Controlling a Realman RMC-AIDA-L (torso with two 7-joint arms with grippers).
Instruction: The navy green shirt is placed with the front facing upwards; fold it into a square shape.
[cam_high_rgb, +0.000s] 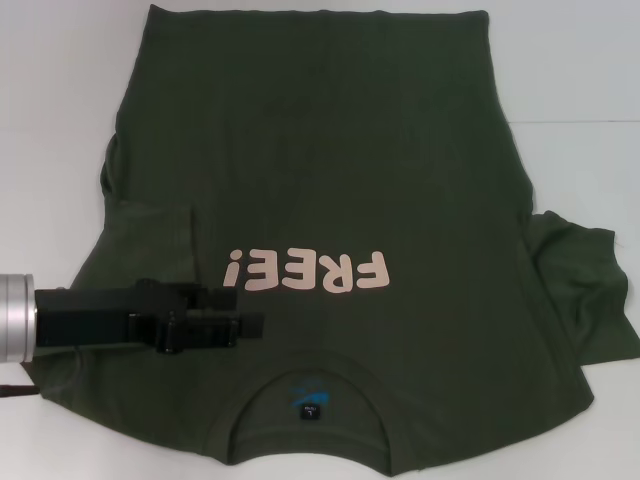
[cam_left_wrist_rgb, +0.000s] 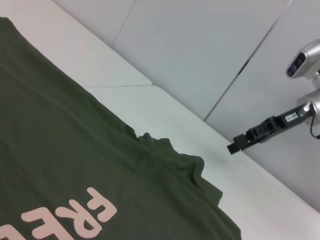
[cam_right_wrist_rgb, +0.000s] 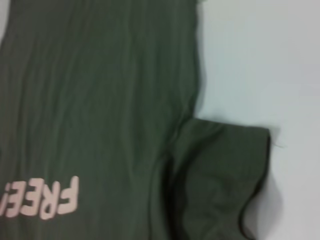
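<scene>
The navy green shirt (cam_high_rgb: 330, 170) lies flat on the white table, front up, with its collar and black neck label (cam_high_rgb: 312, 410) at the near edge. Its pink "FREE!" lettering (cam_high_rgb: 305, 270) runs across the chest. The sleeve on the right (cam_high_rgb: 580, 290) is spread out and rumpled; it also shows in the right wrist view (cam_right_wrist_rgb: 220, 175). The sleeve on the left looks folded in over the body (cam_high_rgb: 150, 230). My left gripper (cam_high_rgb: 255, 325) reaches in from the left, low over the shirt just beside the collar. My right gripper (cam_left_wrist_rgb: 234, 146) hangs near the sleeve on the right.
White table (cam_high_rgb: 580, 80) shows bare around the shirt at the far right and far left. The shirt's hem reaches the far part of the table. A grey wall stands behind the table in the left wrist view.
</scene>
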